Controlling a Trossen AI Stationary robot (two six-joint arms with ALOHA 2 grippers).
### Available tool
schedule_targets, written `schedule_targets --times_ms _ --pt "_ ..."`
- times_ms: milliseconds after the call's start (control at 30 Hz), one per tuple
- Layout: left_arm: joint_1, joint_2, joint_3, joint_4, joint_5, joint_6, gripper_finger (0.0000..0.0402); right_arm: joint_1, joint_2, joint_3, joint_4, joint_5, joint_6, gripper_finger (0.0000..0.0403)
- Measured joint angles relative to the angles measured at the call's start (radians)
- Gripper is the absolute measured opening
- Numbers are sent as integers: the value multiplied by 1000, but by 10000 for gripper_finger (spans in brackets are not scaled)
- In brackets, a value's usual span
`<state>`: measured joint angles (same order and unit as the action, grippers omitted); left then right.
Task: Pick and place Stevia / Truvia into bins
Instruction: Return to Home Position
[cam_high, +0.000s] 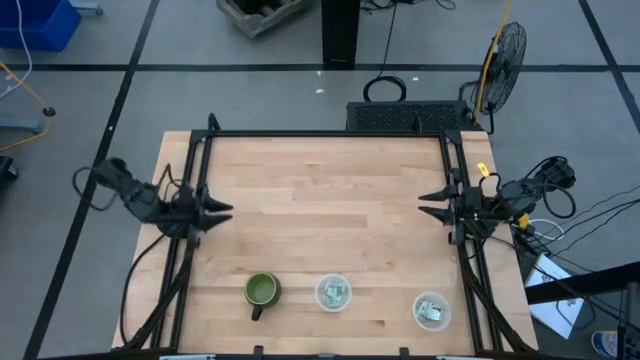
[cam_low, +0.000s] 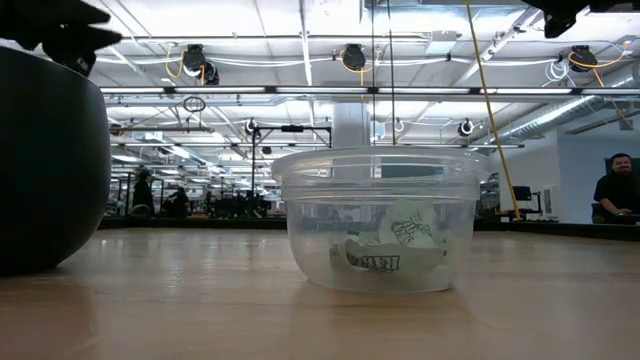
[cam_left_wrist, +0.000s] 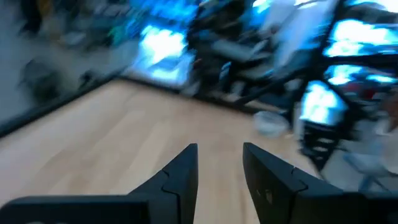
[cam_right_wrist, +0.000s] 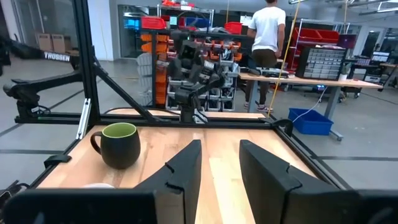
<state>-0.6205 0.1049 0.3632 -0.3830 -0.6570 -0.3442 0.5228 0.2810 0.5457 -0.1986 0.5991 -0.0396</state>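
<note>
Two clear plastic cups stand near the table's near edge: the middle one (cam_high: 333, 293) and the right one (cam_high: 431, 310). Both hold pale green and white sweetener packets (cam_high: 335, 293). In the low view one cup (cam_low: 378, 218) shows packets (cam_low: 385, 252) lying on its bottom. My left gripper (cam_high: 226, 211) hovers open and empty at the table's left side; its fingers show in the left wrist view (cam_left_wrist: 219, 163). My right gripper (cam_high: 424, 203) hovers open and empty at the right side (cam_right_wrist: 219, 158). No loose packets show on the table.
A dark green mug (cam_high: 261, 291) with a handle stands left of the middle cup; it also shows in the right wrist view (cam_right_wrist: 119, 145). A black frame (cam_high: 330, 134) runs along the table's far and side edges. A person (cam_right_wrist: 267, 31) stands beyond the table.
</note>
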Motion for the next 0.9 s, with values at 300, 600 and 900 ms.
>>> schedule_targets --times_ms 300,600,900 --pt "60 -101 -257 397 183 279 131 0 0 0 56 1 -43 105" --pt "209 -101 -259 429 213 314 131 -22 0 -1 101 5 -121 105" --pt "366 -101 -259 394 307 247 131 -94 0 -1 124 5 -170 105"
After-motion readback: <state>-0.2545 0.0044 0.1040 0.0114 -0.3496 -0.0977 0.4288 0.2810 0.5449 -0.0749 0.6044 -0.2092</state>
